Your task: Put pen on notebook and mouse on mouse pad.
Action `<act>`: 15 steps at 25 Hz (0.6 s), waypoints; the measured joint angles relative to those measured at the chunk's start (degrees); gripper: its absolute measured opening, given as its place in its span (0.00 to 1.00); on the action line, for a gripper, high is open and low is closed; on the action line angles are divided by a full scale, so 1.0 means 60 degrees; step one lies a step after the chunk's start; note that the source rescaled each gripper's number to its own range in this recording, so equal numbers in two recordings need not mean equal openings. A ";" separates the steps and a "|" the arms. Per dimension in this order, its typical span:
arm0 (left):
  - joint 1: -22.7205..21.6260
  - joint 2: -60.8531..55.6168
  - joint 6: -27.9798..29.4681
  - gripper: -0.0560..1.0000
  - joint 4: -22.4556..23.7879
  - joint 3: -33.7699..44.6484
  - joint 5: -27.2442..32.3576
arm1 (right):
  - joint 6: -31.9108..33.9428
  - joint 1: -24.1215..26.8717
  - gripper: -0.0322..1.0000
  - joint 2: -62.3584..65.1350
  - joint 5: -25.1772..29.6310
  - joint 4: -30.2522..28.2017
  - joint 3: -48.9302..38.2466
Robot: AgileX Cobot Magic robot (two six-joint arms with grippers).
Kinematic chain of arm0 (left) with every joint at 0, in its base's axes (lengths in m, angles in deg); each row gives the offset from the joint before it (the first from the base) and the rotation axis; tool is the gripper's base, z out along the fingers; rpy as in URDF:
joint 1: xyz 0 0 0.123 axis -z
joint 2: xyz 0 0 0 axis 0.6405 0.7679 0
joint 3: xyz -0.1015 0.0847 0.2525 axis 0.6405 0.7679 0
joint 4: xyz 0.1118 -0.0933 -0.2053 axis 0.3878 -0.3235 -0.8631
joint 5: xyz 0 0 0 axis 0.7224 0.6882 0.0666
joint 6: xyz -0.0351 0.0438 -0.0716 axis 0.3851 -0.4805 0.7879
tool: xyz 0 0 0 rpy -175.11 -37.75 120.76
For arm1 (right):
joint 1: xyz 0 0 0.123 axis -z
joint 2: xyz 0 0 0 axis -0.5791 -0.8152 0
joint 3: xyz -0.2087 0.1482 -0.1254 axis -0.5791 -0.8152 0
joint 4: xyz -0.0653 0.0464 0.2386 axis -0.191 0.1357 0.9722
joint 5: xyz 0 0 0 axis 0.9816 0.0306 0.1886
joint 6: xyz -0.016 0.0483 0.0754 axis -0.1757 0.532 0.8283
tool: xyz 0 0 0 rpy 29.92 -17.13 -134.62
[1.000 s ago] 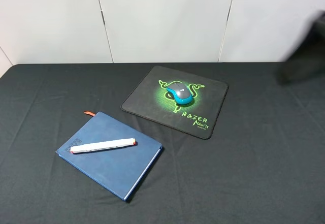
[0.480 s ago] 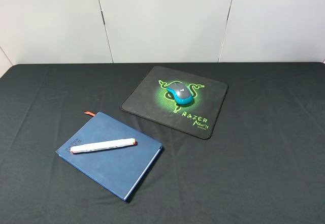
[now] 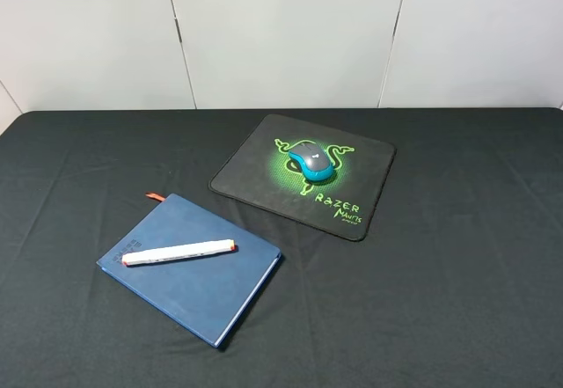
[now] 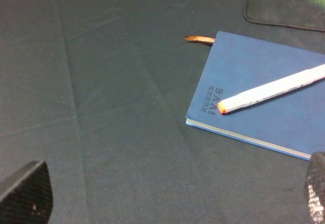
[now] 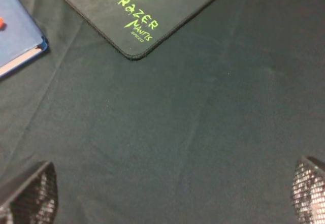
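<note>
On the notebook (image 3: pixel 192 267) we see the pen (image 3: pixel 179 252) | mouse (image 3: pixel 311 161) sits on mouse pad (image 3: pixel 352 177) | both grippers' jaws spread, holding nothing.

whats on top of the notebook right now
The pen lies flat across the notebook, slightly angled, nothing else on the cover. The black cloth beneath the notebook is hidden by it.

Bare black tablecloth (image 3: pixel 457 300) lies around the notebook (image 3: pixel 198 287) and mouse pad (image 3: pixel 255 164), with a gap between them.
</note>
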 joint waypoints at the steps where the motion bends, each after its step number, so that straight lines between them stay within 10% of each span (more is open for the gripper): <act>1: 0.0000 0.0000 0.0000 1.00 0.0000 0.0000 0.0000 | 0.0000 0.0000 1.00 0.0000 -0.0014 0.0000 0.0000; 15: 0.0000 0.0000 0.0000 1.00 0.0000 0.0000 0.0000 | 0.0000 0.1554 1.00 0.0634 -0.0061 0.0000 0.0000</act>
